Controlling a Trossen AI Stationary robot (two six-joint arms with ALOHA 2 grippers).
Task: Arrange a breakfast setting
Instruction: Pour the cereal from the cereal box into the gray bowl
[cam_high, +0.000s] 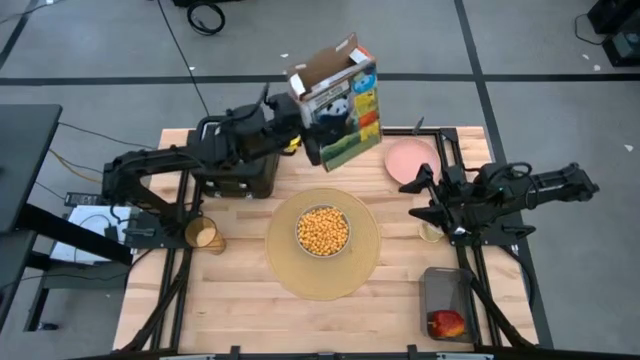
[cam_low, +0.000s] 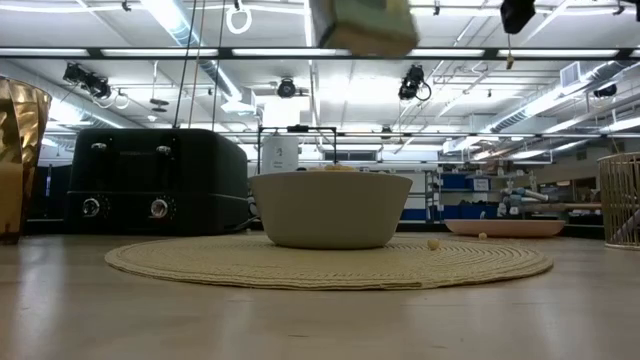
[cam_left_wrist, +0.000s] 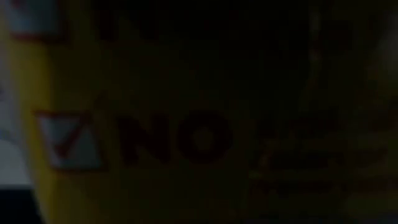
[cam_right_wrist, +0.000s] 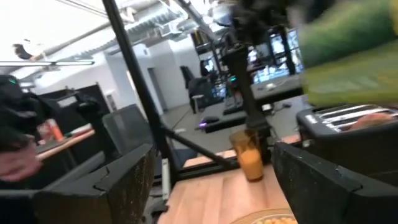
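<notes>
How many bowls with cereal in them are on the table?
1. The pale grey bowl, full of yellow cereal balls, sits in the middle of the large round tan placemat. No other bowl shows, though the arms could hide one.

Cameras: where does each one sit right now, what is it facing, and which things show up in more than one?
High: overhead, straight down; both arms, left gripper gripping cereal box.
Low: tabletop level, facing bowl on placemat; no gripper identifiable.
Left wrist: pressed against box print.
Right wrist: across the table past its open fingers to amber cup.
Shared: bowl, cup, toaster.
</notes>
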